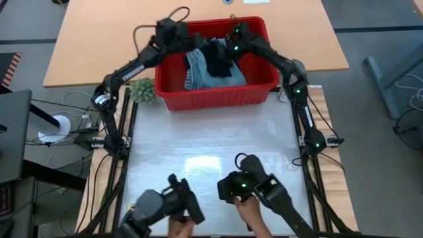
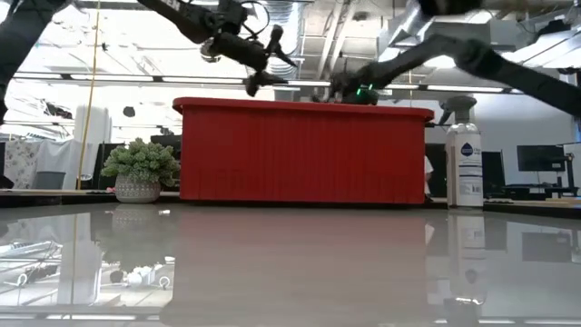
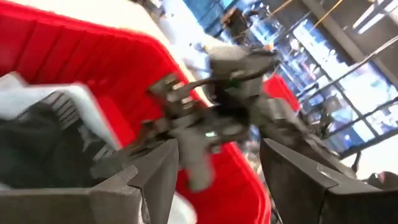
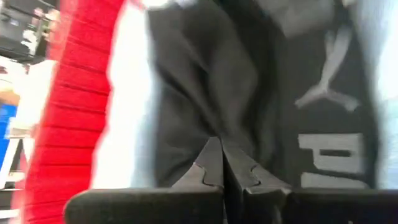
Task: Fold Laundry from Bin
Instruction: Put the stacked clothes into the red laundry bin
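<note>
laundry [image 1: 213, 66] is lying heaped in the bin [image 1: 218, 98], so the right gripper [image 1: 228, 50], clenched empty, is hovering just above it while the left gripper [image 1: 177, 36], half open, is higher up above the bin.

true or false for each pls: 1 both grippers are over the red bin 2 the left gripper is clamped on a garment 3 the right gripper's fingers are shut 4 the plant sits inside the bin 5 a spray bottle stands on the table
1. True. The left gripper and the right gripper are both above the bin.
2. False. Its fingers stand apart with nothing between them.
3. True. Its fingers meet, pointing at the black garment in the bin.
4. False. The plant stands on the table outside the bin's left end.
5. True. The spray bottle stands beside the bin.
</note>
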Available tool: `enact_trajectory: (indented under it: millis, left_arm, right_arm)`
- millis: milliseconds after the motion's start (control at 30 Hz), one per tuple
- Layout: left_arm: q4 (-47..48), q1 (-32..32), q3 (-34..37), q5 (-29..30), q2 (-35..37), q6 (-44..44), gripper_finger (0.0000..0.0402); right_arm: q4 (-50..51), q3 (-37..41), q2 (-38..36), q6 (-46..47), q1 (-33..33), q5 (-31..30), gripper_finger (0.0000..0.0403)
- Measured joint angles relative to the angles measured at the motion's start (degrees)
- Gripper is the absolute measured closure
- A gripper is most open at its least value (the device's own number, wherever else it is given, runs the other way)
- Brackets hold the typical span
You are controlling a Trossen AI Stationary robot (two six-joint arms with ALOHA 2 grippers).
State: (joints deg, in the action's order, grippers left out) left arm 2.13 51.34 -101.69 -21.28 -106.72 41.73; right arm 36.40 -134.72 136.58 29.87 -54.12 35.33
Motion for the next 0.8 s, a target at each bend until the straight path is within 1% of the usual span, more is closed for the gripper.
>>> enact_trajectory:
  millis: [67, 200, 267, 333, 400, 467, 567, 633, 800]
  left_arm:
    - [-3.35, -1.52, 0.01, 1.87, -1.28, 0.72, 0.0189]
    - [-6.09, -3.18, 0.07, 3.64, -4.74, 1.01, 0.0189]
    - [-6.1, -4.16, 0.13, 5.0, -6.78, 1.62, 0.0191]
    - [-6.11, -4.97, 0.17, 6.09, -8.76, 2.17, 0.0201]
    - [-6.0, -5.59, 0.17, 7.22, -10.6, 2.27, 0.0219]
    - [-3.47, -5.86, 0.17, 9.65, -12.04, 2.1, 0.0242]
    - [2.68, -6.22, 0.17, 16.81, -13.6, 1.31, 0.028]
    - [4.19, -6.28, 0.22, 20.29, -14.64, 1.84, 0.0305]
    - [3.55, -6.26, 0.11, 20.24, -17.91, 3.39, 0.036]
  right_arm:
    - [-0.45, -0.11, -2.99, -0.42, -0.44, 0.06, 0.0388]
    - [-0.06, -0.11, -9.42, -2.48, -1.51, -0.45, 0.0388]
    - [2.15, -0.11, -12.98, -4.8, -2.33, -2.99, 0.0388]
    - [4.28, -0.13, -16.55, -8.07, -3.32, -6.88, 0.0388]
    - [6.03, -0.13, -19.99, -11.3, -4.71, -9.94, 0.0388]
    - [6.77, -0.15, -23.07, -13.78, -5.92, -11.69, 0.0388]
    - [7.04, -0.22, -26.93, -15.14, -7.7, -11.98, 0.0388]
    - [7.31, -0.22, -28.72, -15.27, -8.43, -11.78, 0.0386]
    - [11.51, -0.24, -30.23, -17.65, -9.15, -11.6, 0.0386]
